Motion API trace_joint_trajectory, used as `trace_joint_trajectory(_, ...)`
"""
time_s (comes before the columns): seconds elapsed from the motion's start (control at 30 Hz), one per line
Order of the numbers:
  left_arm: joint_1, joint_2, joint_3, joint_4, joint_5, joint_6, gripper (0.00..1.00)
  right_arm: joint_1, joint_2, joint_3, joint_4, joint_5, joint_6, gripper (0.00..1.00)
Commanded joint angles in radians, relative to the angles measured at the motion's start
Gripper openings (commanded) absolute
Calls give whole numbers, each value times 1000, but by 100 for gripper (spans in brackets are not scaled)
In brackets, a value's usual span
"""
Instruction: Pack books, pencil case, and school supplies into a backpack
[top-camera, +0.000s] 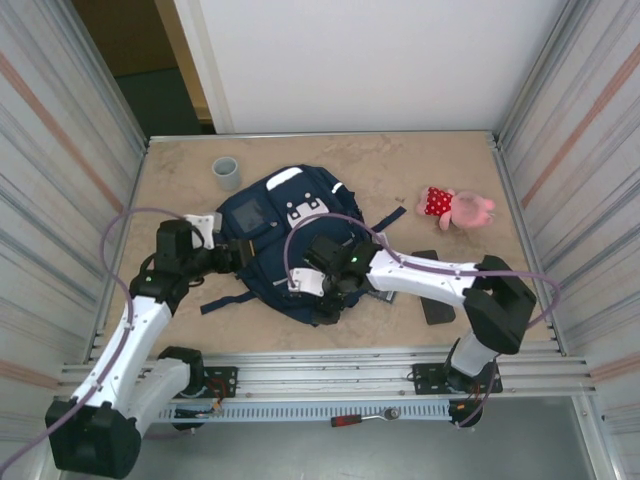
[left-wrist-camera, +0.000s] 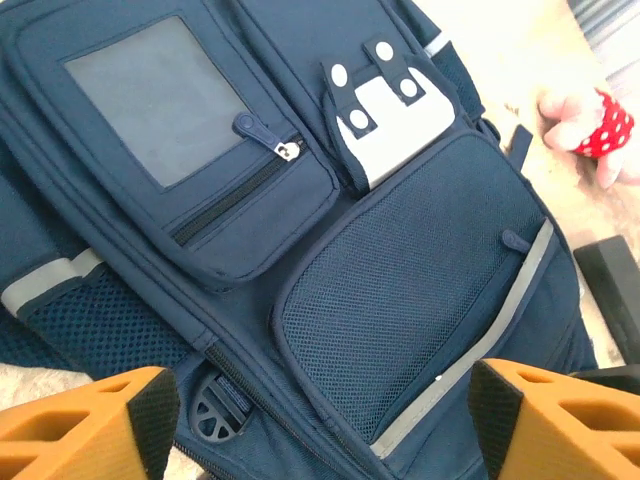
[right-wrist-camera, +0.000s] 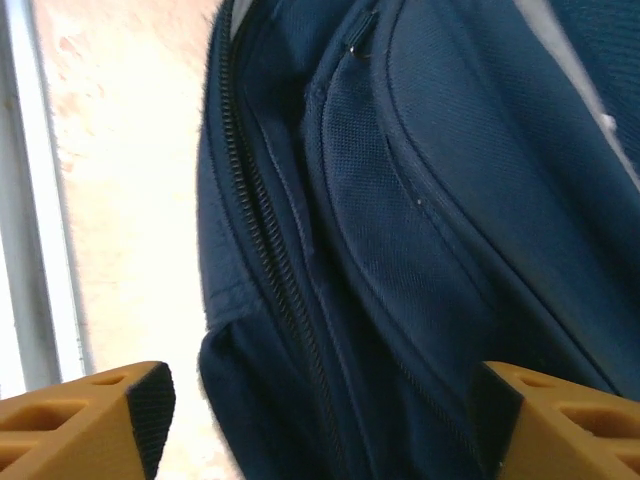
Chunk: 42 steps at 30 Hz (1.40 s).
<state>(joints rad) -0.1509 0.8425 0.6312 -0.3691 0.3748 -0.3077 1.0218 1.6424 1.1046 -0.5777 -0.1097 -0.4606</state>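
Top external view: the left hand (top-camera: 222, 258) sits at the left flank of the backpack (top-camera: 268, 215), its fingers (left-wrist-camera: 90, 425) spread with nothing between them. The navy backpack lies front-up mid-worktop. Its long axis runs from the far edge to the near edge at a slight slant, rounded end toward the far edge. The right hand (top-camera: 325, 288) hovers over the pack's near end, fingers (right-wrist-camera: 85, 420) also apart and empty, facing the main zip track (right-wrist-camera: 262, 250). The step looks like opening the bag. The left hand would best pin fabric beside the zip while the right finds the slider and pulls along the track, not across it.
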Motion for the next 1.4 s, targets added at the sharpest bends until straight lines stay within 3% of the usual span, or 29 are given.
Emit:
trace_joint_trajectory(0.0, 18, -10, -24, 7, 38, -57, 78, 11, 57, -21, 53, 87, -82, 61)
trace_joint_trajectory(0.07, 25, 1, -22, 0, 44, -61, 76, 11, 51, -34, 65, 132, -105, 41)
trace_joint_trajectory(0.13, 31, 10, -13, -18, 30, -61, 75, 6, 7, -28, 37, 138, -147, 12)
trace_joint_trajectory(0.2, 37, 16, -17, -8, 36, -66, 75, -8, -62, -7, 12, 120, -181, 0)
trace_joint_trajectory(0.37, 45, 24, -46, 29, 70, -52, 74, -105, -184, 158, -142, -40, -249, 0)
trace_joint_trajectory(0.67, 47, -23, -198, 277, 90, -81, 66, -287, -155, 441, -330, -130, -410, 0)
trace_joint_trajectory(0.93, 47, 20, -298, 460, 56, -45, 58, -345, -129, 532, -369, -134, -464, 0)
trace_joint_trajectory(1.1, 41, 108, -339, 593, 129, 20, 58, -366, -121, 556, -355, -167, -469, 0)
trace_joint_trajectory(1.37, -101, 280, -324, 748, 83, 90, 57, -379, -106, 579, -335, -165, -477, 0)
